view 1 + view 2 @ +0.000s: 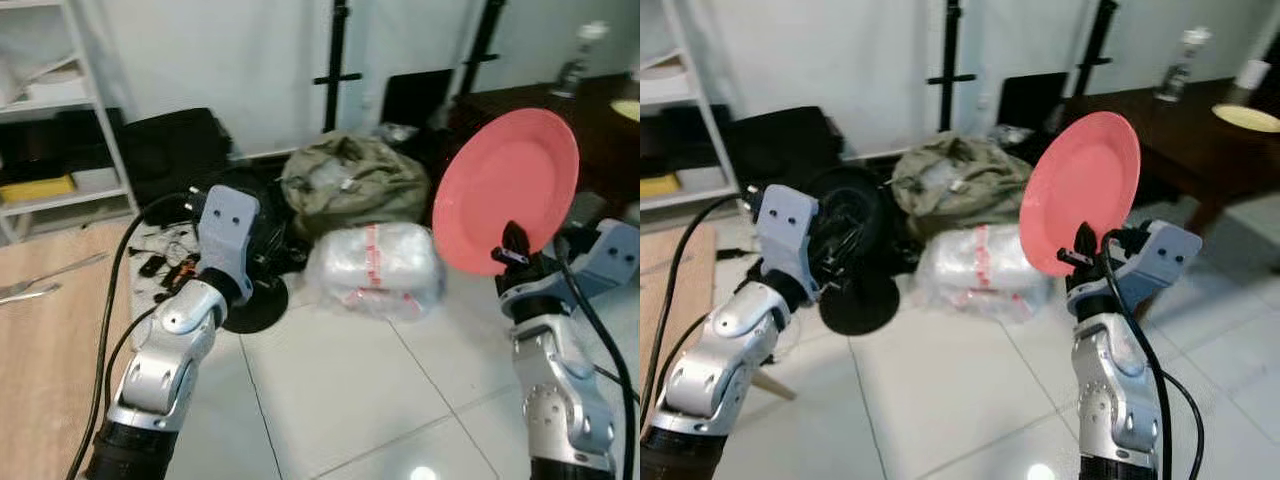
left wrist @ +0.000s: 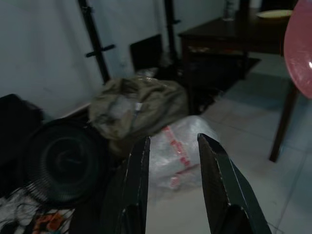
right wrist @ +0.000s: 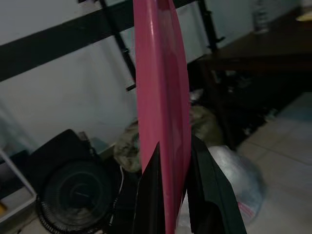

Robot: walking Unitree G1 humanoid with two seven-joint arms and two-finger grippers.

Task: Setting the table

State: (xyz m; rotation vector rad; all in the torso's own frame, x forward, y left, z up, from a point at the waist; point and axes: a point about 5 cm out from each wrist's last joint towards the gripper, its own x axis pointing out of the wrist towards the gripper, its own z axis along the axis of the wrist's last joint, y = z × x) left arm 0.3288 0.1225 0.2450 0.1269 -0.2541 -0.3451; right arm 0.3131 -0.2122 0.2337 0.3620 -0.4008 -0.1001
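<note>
Plate (image 1: 1080,192), pink, was held upright on edge by the right gripper (image 1: 1083,256), its two black fingers clamped on the lower rim, one on each face, as the right wrist view showed. It rode at chest height over pale floor tiles (image 1: 350,400), touching nothing else.

Left gripper (image 2: 173,165) was raised on the other side, fingers apart and holding nothing, pointed toward the clutter ahead.

Just beyond the arms on the floor: a clear plastic-wrapped bundle (image 1: 375,268) with red tape, an olive bag (image 1: 350,180) behind it, a black fan (image 1: 845,215) to the left. A light wooden surface (image 1: 40,330) with cutlery lay at the near left.

Farther right stood a dark wooden table (image 1: 1180,120) carrying a bottle (image 1: 1177,65) and a pale yellow dish (image 1: 1248,117).

Judgement: carrying step, plate in hand and not yet placed. Next move likely calls for turning toward the dark table, skirting the floor clutter, then tipping the plate flat before setting it down.
</note>
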